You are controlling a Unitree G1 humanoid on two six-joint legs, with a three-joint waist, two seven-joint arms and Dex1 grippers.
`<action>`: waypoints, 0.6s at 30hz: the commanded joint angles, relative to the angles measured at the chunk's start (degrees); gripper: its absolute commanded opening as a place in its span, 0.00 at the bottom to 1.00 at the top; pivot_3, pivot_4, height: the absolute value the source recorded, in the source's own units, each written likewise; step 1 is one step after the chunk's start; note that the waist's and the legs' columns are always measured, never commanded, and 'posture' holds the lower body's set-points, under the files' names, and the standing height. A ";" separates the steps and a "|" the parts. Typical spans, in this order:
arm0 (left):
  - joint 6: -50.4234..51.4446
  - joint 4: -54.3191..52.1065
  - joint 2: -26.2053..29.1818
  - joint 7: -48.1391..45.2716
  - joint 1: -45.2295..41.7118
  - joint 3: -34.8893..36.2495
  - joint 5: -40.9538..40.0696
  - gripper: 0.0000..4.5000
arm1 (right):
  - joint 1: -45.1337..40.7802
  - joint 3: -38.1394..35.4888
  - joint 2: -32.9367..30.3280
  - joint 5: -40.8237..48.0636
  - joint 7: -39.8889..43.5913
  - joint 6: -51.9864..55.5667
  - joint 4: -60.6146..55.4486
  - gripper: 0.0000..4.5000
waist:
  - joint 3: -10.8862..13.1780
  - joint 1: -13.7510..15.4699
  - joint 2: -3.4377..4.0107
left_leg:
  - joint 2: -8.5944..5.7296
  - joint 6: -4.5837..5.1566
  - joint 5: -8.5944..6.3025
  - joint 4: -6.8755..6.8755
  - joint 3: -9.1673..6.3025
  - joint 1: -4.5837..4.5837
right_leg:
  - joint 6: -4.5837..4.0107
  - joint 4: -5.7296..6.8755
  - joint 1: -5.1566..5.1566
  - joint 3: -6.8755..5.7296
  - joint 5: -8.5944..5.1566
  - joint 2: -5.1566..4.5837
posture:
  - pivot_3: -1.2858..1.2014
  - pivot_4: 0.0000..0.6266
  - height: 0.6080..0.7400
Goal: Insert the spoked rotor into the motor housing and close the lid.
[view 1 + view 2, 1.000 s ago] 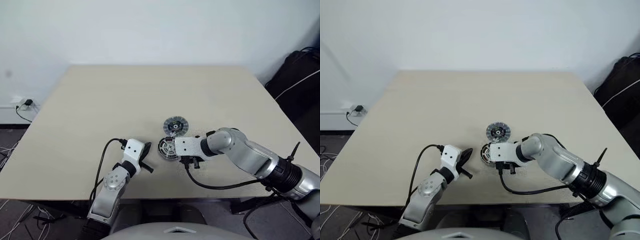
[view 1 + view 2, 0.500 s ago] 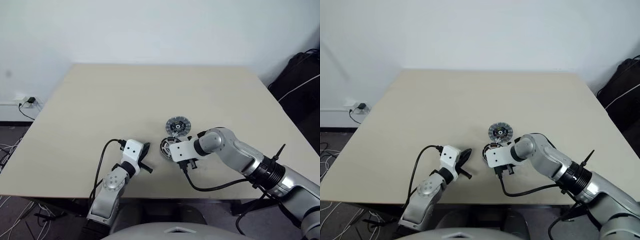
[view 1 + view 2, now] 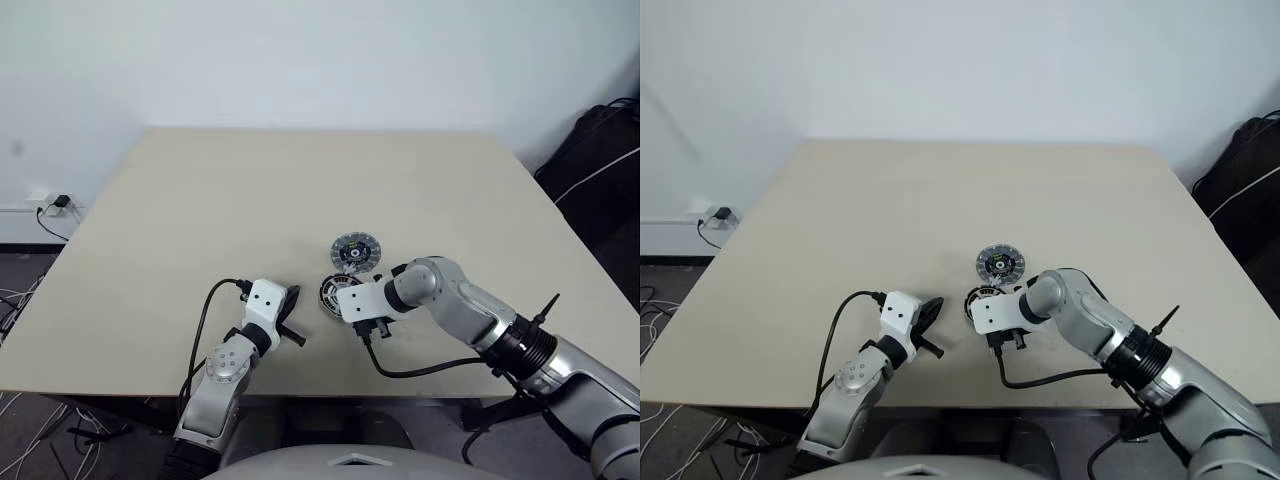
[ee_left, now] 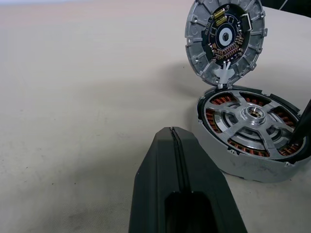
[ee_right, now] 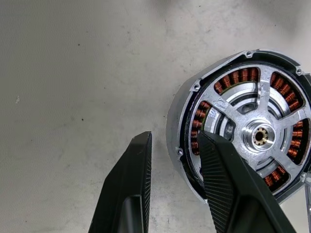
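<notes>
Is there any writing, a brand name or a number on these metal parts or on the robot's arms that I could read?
No readable text.
The lid carries a small circuit board; any marks there are too small to read.
The motor housing, the spoked rotor and the table show no lettering.

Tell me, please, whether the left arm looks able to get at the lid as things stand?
Probably yes. The lid stands open beyond the motor housing. The left gripper, fingers shut, has bare table ahead; the housing stands just beside that path.
</notes>
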 commanded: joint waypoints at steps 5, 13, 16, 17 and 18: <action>-0.94 0.05 -0.31 0.14 -1.01 0.25 -0.41 0.00 | 0.83 -2.16 0.74 -2.48 -0.14 -0.50 1.55 0.07 | -0.10 0.04 -0.13 | 0.00 -0.01 0.00 0.02 0.01 0.05 | 0.07 0.01 0.05 0.02 0.00 -0.02 | 0.52 0.00 1.00; -1.03 0.48 -0.36 0.03 -1.34 0.13 -0.26 0.00 | 1.53 -5.19 1.82 -2.89 -1.32 2.36 0.56 0.01 | -0.15 -0.09 -0.19 | 0.01 -0.09 0.05 0.03 0.01 0.07 | 0.06 0.03 0.05 0.03 0.04 -0.01 | 0.52 0.00 1.00; -1.13 0.52 -0.37 0.08 -1.28 0.09 -0.20 0.00 | 2.50 -7.28 1.55 -2.36 -1.44 4.75 -2.23 0.01 | -0.15 -0.02 -0.19 | 0.01 -0.11 0.07 0.03 0.01 0.06 | 0.04 0.03 0.04 0.03 0.07 -0.02 | 0.52 0.00 1.00; -1.13 0.55 -0.40 0.12 -1.29 0.06 -0.16 0.00 | 2.97 -8.24 1.32 -1.82 -1.29 5.85 -3.59 0.01 | -0.14 0.08 -0.19 | 0.01 -0.11 0.07 0.03 0.01 0.06 | 0.04 0.03 0.04 0.03 0.08 -0.02 | 0.52 0.00 1.00; -1.13 0.54 -0.43 0.13 -1.26 0.02 -0.16 0.00 | 3.57 -9.60 1.28 -0.76 -1.06 8.06 -5.48 0.01 | -0.14 0.19 -0.19 | 0.00 -0.11 0.06 0.03 0.01 0.05 | 0.04 0.03 0.03 0.03 0.08 -0.04 | 0.52 0.00 1.00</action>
